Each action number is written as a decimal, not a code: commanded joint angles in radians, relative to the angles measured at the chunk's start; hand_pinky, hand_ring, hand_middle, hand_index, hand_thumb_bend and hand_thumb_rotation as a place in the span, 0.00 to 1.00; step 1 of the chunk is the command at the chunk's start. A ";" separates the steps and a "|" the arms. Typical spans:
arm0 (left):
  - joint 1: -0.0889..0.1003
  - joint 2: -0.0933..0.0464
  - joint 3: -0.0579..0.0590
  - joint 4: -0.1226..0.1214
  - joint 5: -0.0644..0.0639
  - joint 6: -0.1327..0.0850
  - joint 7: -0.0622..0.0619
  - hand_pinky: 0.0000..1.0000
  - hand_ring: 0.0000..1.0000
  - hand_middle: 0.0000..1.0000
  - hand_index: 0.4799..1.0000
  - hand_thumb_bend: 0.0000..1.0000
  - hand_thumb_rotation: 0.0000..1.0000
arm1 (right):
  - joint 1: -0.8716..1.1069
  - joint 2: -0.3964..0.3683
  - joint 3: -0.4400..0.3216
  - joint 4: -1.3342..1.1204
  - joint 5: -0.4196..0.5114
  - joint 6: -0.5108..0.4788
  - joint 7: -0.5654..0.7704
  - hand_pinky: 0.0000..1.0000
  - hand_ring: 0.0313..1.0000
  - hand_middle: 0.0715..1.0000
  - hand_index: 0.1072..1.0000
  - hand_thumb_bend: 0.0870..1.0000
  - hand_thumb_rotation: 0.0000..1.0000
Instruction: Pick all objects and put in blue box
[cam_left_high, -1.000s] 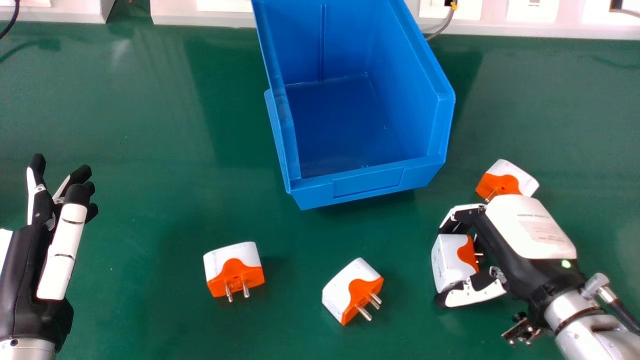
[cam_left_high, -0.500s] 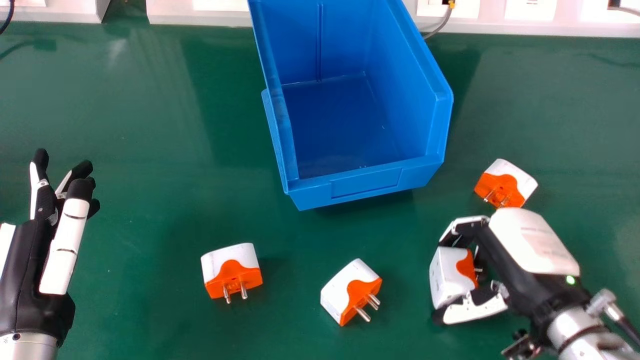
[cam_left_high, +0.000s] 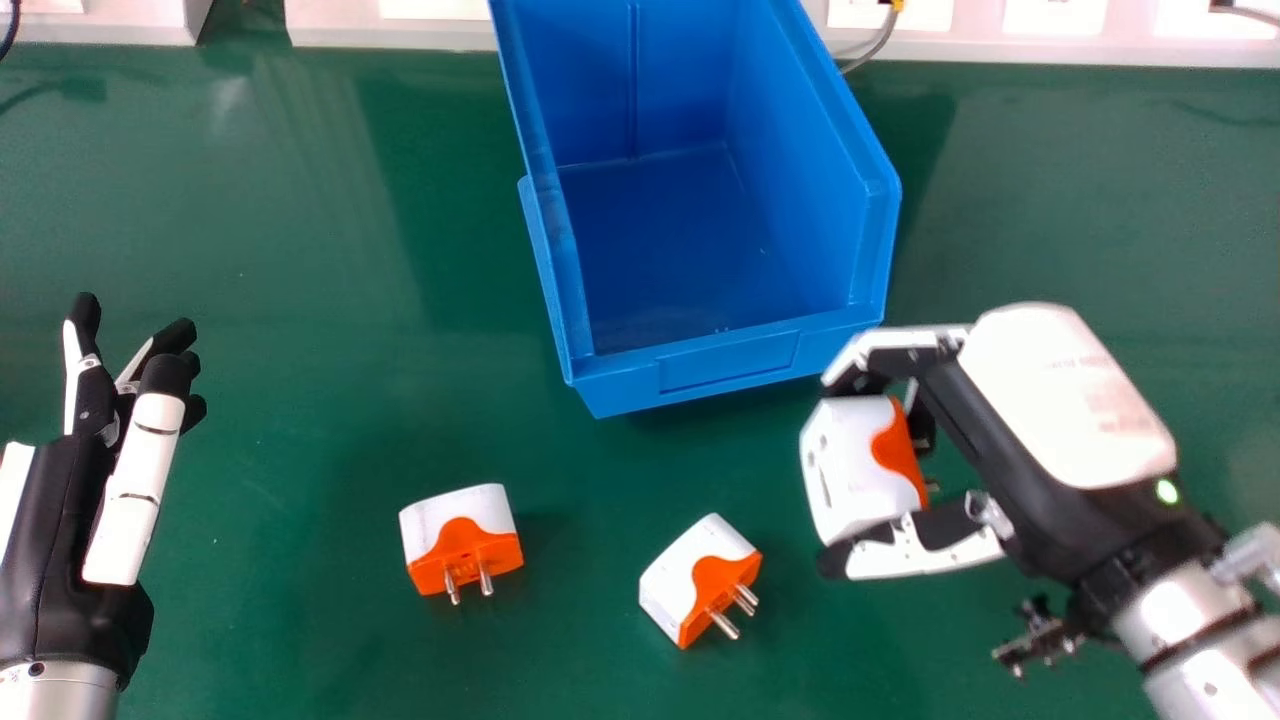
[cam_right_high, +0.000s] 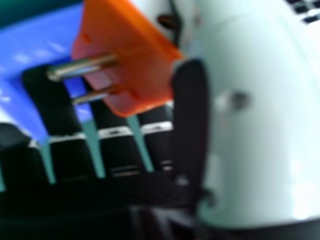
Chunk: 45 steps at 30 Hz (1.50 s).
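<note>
The step in hand looks like the carry of one white-and-orange, block-shaped plug adapter (cam_left_high: 850, 465) to the box. It sits at about four o'clock in the head view, clamped between the curled fingers and thumb of the right hand (cam_left_high: 1070, 400); the right hand view shows its orange face and metal pins (cam_right_high: 82, 68). It appears lifted off the green tabletop (cam_left_high: 300, 250).

The open-topped blue plastic box (cam_left_high: 730, 363) stands at twelve o'clock, so the next move calls for the right hand to travel toward its own eleven o'clock, high enough for the adapter to clear the near rim, then let go over the floor of the box. Lowering too early could knock the adapter against that rim.

A second adapter (cam_left_high: 700, 580) lies between five and six o'clock, and a third (cam_left_high: 462, 540) between seven and eight; both await picking. The left hand (cam_left_high: 70, 530), its fingers extended and apart, idles between eight and nine.
</note>
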<state>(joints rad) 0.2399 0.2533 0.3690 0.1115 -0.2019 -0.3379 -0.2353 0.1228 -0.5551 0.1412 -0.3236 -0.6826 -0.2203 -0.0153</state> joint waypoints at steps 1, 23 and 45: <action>-0.001 0.005 0.003 -0.019 0.001 -0.009 0.005 0.90 0.92 0.92 0.87 0.62 0.84 | -0.094 -0.006 -0.030 -0.036 -0.016 -0.036 -0.013 0.08 0.09 0.11 0.41 0.44 0.16; 0.015 0.007 0.010 -0.029 -0.007 0.000 -0.004 0.92 0.93 0.93 0.89 0.62 0.85 | -0.860 0.174 0.156 0.698 -0.186 -0.027 -0.117 0.10 0.12 0.13 0.40 0.44 0.16; 0.048 -0.007 0.005 -0.064 -0.015 -0.018 -0.015 0.88 0.92 0.92 0.85 0.57 0.84 | -1.271 0.386 0.382 1.426 -0.196 0.200 -0.207 0.17 0.22 0.25 0.41 0.44 0.16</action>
<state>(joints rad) 0.2770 0.2485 0.3699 0.0745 -0.2071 -0.3386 -0.2532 -1.0895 -0.1723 0.5180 1.1000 -0.8806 -0.0303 -0.2009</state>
